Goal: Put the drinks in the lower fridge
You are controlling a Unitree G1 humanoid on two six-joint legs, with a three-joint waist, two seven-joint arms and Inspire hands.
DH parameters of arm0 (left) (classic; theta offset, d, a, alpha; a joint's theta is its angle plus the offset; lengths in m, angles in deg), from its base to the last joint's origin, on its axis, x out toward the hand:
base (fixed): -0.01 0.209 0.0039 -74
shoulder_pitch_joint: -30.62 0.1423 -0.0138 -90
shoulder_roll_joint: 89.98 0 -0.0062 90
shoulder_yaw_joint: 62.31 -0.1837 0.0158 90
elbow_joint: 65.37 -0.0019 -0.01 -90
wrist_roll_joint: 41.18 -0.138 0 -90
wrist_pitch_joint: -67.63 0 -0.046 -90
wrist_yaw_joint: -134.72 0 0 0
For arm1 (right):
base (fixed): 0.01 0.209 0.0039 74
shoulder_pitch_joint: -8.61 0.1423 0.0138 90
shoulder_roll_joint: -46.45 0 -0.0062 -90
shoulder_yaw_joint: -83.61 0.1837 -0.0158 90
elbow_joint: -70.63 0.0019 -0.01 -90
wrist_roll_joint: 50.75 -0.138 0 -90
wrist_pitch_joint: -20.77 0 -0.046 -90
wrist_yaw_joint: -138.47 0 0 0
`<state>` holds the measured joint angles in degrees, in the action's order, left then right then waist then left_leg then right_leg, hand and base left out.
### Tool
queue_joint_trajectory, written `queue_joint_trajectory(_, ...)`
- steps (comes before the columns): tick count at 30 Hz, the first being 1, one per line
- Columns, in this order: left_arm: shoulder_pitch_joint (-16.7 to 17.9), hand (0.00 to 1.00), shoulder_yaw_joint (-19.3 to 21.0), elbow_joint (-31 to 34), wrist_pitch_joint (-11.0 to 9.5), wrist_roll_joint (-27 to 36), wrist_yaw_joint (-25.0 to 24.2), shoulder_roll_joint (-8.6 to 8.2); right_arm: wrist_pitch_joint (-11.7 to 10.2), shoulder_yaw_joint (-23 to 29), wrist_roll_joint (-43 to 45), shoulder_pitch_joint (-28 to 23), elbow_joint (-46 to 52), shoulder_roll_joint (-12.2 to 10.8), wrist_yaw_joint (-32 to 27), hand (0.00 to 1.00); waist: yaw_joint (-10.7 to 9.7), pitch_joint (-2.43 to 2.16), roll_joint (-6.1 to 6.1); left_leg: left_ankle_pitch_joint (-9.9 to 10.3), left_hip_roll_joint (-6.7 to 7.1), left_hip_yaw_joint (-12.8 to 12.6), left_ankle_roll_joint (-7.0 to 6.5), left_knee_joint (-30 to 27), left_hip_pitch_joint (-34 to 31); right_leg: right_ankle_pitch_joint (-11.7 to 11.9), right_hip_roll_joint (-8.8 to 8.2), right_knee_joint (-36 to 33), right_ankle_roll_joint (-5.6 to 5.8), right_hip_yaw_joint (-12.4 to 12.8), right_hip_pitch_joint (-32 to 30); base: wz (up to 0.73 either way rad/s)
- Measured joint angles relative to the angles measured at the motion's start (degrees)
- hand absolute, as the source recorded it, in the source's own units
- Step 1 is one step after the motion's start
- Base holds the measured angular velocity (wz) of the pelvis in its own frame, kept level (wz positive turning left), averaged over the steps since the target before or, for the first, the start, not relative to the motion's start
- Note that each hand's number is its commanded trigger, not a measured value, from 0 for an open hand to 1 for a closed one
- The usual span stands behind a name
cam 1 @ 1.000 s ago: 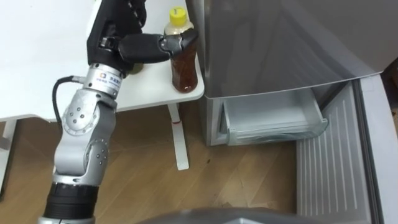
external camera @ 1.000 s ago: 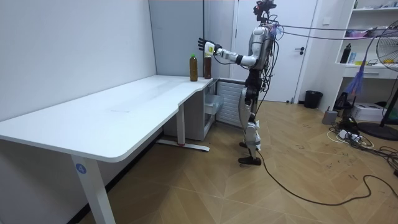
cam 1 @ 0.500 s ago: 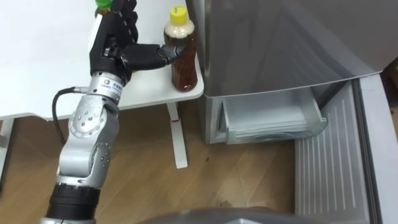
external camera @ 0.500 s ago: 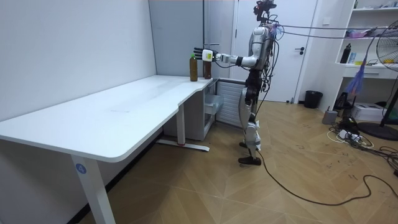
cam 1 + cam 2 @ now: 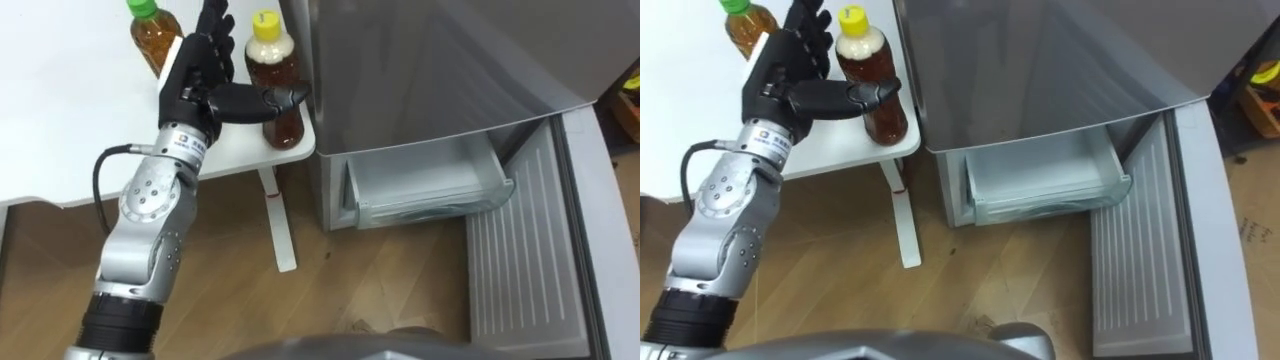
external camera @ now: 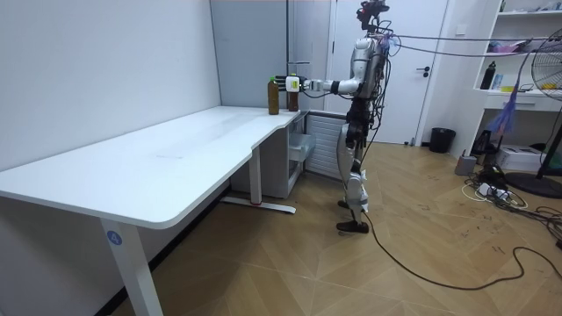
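Left hand lowered, splayed; thumb across amber bottle

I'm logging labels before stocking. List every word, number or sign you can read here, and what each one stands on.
No text reads clearly enough to quote.
Wrist of the left hand: small dark print, too small to read.
Blue sticker on the table leg: its mark is too small to read.
Yellow-capped bottle: no lettering shows.
Green-capped bottle: no lettering shows.
Fridge: no lettering shows.
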<state>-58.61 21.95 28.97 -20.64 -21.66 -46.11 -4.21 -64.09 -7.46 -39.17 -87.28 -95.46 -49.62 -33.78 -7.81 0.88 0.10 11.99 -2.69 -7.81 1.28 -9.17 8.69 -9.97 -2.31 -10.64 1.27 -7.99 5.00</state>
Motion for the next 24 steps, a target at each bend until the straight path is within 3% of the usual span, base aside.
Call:
queue_joint_trajectory(8,-0.27,0.00,0.01,-0.16,0.00,0.88,-1.15,0.02,-0.15,0.05,0.04,0.29,0.16,0.01,-0.10,0.00,-0.12,0.25,0.13,0.00,0.00,-0.02,0.00,0.00,-0.19,0.00,0.00,0.00,0.00,0.07,-0.18,0.00)
queue_joint_trajectory(15,-2.84,0.00,0.05,-2.51,-0.02,1.21,-3.28,0.10,-0.29,0.06,0.02,0.25,0.32,0.01,-0.11,0.00,-0.09,0.20,0.33,0.00,0.00,-0.05,0.00,-0.01,-0.54,0.00,0.02,-0.09,0.00,0.06,-0.57,0.00)
queue_joint_trajectory(24,-2.97,0.00,0.16,-4.31,-0.11,1.19,-4.40,0.50,-1.53,0.12,0.27,-0.36,0.13,0.03,-0.06,0.00,-0.51,0.16,0.38,0.00,0.01,0.02,0.00,-0.01,-0.01,0.00,0.00,-0.15,0.00,0.11,0.19,0.00)
